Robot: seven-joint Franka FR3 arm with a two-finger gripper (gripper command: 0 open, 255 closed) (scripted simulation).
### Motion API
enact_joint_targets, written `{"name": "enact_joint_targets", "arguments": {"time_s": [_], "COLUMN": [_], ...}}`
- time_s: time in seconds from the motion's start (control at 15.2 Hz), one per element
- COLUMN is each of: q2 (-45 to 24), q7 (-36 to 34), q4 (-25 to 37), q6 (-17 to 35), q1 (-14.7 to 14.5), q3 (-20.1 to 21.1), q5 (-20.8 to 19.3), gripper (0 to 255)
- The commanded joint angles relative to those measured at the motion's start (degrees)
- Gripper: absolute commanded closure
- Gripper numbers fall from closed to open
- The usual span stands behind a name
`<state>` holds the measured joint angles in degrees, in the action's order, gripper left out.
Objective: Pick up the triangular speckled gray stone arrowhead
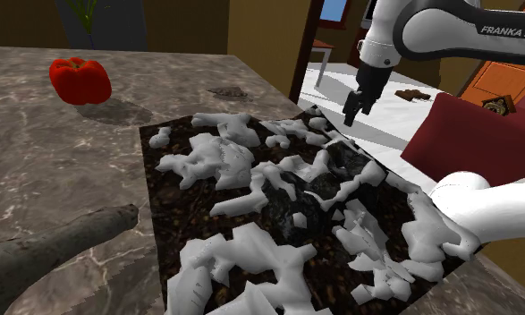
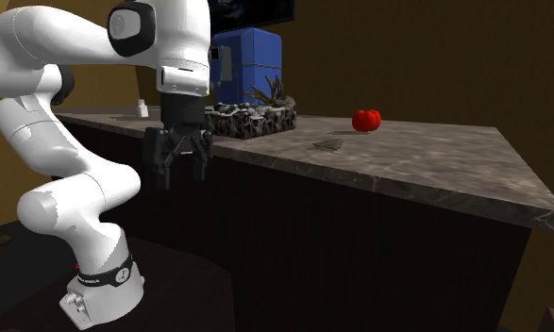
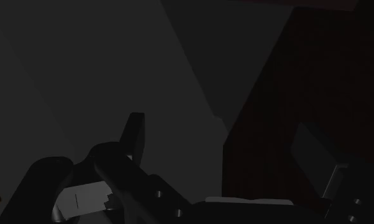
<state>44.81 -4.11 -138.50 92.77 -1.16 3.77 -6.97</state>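
The arrowhead (image 1: 226,91) is a small flat dark grey stone lying on the marble counter (image 1: 63,170), near its far edge. In the second exterior view the arrowhead (image 2: 327,144) lies on the countertop short of a red pepper. My gripper (image 1: 357,112) hangs off the counter, beyond its edge and well clear of the stone. From the second exterior view the gripper (image 2: 180,177) sits beside the counter's front, slightly below the top, fingers pointing down. The wrist view has the gripper (image 3: 220,127) open with nothing between its fingers (image 3: 134,133), facing a dim dark surface.
A red pepper (image 1: 80,79) sits far back on the counter. A black-and-white rocky planter (image 2: 251,118) with a spiky plant stands between gripper and arrowhead, a blue box (image 2: 246,58) behind it. A grey branch-like object (image 1: 55,242) lies at the shoulder view's lower left.
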Motion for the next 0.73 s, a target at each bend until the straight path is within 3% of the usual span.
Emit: {"name": "enact_joint_targets", "arguments": {"time_s": [0.0,0.66], "q2": [0.0,-20.1], "q7": [0.0,15.1], "q4": [0.0,17.5], "q6": [0.0,4.3], "q1": [0.0,-6.4], "q3": [0.0,-0.3], "q5": [0.0,1.2], "gripper": [0,0]}}
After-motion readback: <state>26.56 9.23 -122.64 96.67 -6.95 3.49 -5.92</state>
